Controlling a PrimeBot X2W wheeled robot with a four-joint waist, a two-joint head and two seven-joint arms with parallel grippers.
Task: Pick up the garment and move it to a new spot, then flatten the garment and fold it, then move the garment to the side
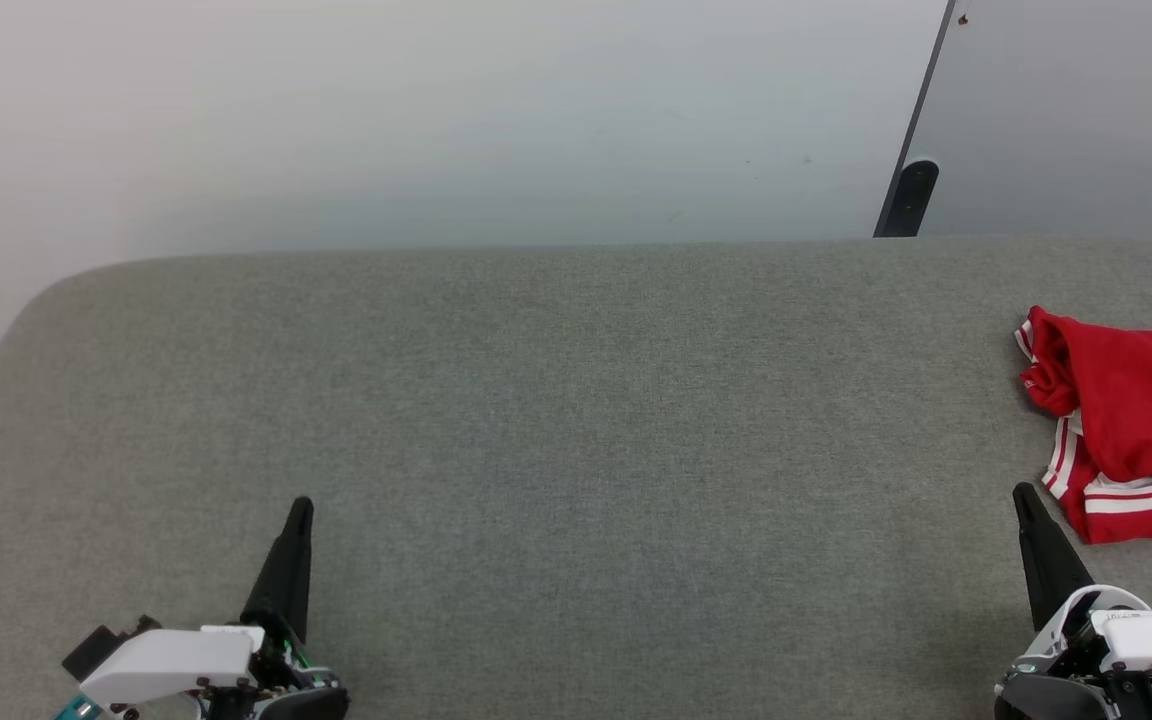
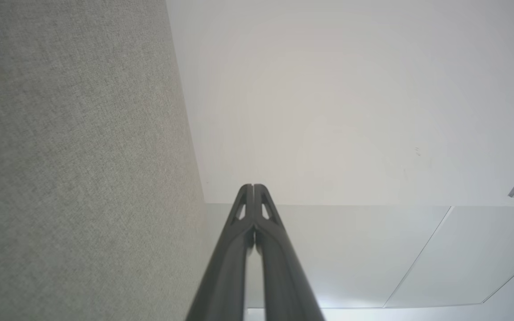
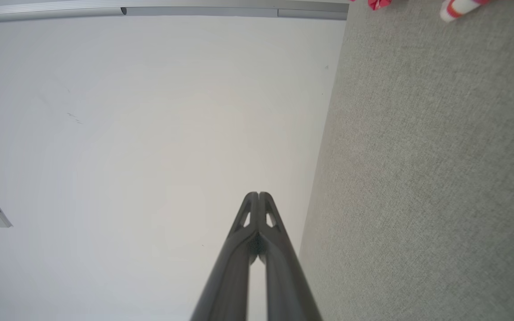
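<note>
Closest in, at the lower left of the head view, is the left gripper (image 1: 300,508). It's dark and tapered, pointing up over the grey cloth, jaws closed with nothing in them. The left wrist view agrees: its two fingers (image 2: 232,258) are pressed together right up to the tips, with the grey fabric running down one side of that view and plain white wall on the other.

Moving right, there's a wide stretch of bare grey felt-like surface (image 1: 576,400) with a rounded far-left corner. Behind it is a white wall (image 1: 436,110), and a greyish panel (image 1: 1066,110) leans in at the upper right.

At the lower right sits the right gripper (image 1: 1022,495), also pointing up. Its jaws are closed too, empty, and in the right wrist view its fingers (image 3: 232,267) meet at the tips.

The garment (image 1: 1136,420) is over at the far right of the surface, roughly folded into a flat bundle, red with white-and-red striped trim showing along its left and lower edges. The right side of the head view cuts it off. The right gripper's tip is near the bundle's lower-left corner but not touching it. The left gripper is well apart from it.
</note>
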